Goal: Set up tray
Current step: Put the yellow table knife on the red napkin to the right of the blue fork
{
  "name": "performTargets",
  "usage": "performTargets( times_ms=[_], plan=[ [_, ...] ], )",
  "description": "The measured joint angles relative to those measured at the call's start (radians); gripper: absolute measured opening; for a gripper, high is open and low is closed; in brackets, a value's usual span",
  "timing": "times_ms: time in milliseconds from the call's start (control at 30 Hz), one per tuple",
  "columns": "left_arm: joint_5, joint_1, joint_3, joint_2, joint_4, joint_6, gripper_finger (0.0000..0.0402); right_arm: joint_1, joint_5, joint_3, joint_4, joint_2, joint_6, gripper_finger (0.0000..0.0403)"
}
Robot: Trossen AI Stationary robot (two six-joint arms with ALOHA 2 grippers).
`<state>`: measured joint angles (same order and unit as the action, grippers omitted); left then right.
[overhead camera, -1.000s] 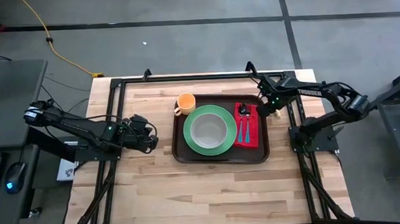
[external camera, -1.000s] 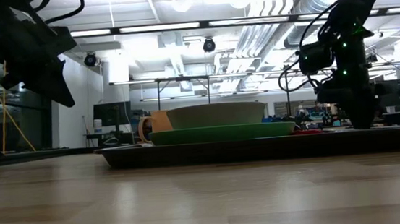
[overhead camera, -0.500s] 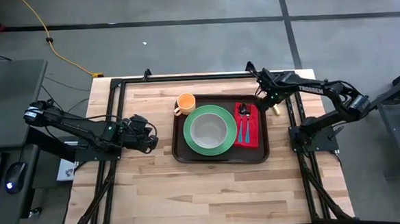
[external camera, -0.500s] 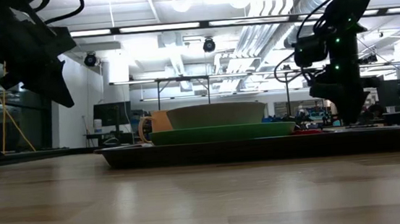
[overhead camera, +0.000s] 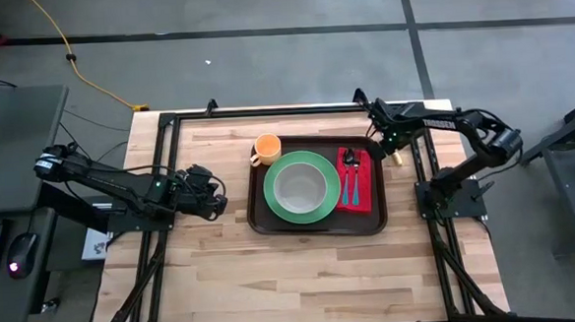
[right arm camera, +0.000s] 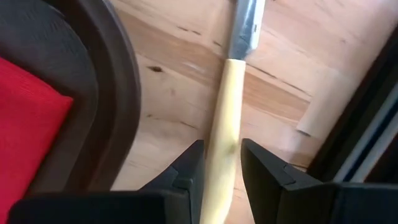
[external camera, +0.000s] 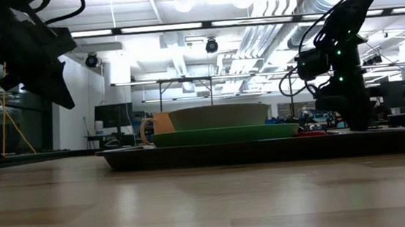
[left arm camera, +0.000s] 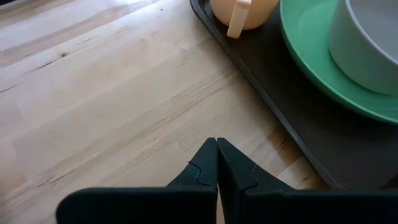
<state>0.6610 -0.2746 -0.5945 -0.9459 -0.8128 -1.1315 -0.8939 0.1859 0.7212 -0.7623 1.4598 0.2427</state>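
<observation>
Right claw [right arm camera: 217, 163] now astride one knife [right arm camera: 229, 112]

Pale butcher-block wooden table [overhead camera: 303, 269], visible grain, satin sheen reflecting ceiling lights in low view. Large dark brown rectangular plastic tray [overhead camera: 318, 225], smooth, semi-matt, rounded rim. Round green plastic plate [overhead camera: 277, 207], smooth, slightly glossy. Grey bowl [left arm camera: 373, 37], smooth matt, plastic or ceramic, can't tell. Orange plastic-looking mug [overhead camera: 266, 147], smooth. Red rectangular cloth napkin [right arm camera: 28, 124], matt, soft weave, beside right gripper [right arm camera: 221, 163]. Knife between its matt black plastic fingers [right arm camera: 264, 165]: cream handle [right arm camera: 225, 102], smooth, slightly glossy, material unclear; shiny metal blade [right arm camera: 247, 28]. Shiny metal spoon [overhead camera: 355, 180] on napkin. Left gripper [left arm camera: 217, 163] fingers same matt black plastic. Black matt metal frame [overhead camera: 285, 111] edging table.
</observation>
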Motion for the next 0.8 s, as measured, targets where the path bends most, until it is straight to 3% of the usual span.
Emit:
performTargets(
  times_ms=[500, 800],
  plan=[
    [0.000, 0.000, 0.000, 0.000, -0.001, 0.000, 0.0031, 0.026, 0.043, 0.000, 0.001, 0.040, 0.010, 0.0078],
    [0.000, 0.000, 0.000, 0.000, 0.000, 0.000, 0.0031, 0.027, 0.046, 0.002, 0.002, 0.037, 0.011, 0.0007]
  ],
)
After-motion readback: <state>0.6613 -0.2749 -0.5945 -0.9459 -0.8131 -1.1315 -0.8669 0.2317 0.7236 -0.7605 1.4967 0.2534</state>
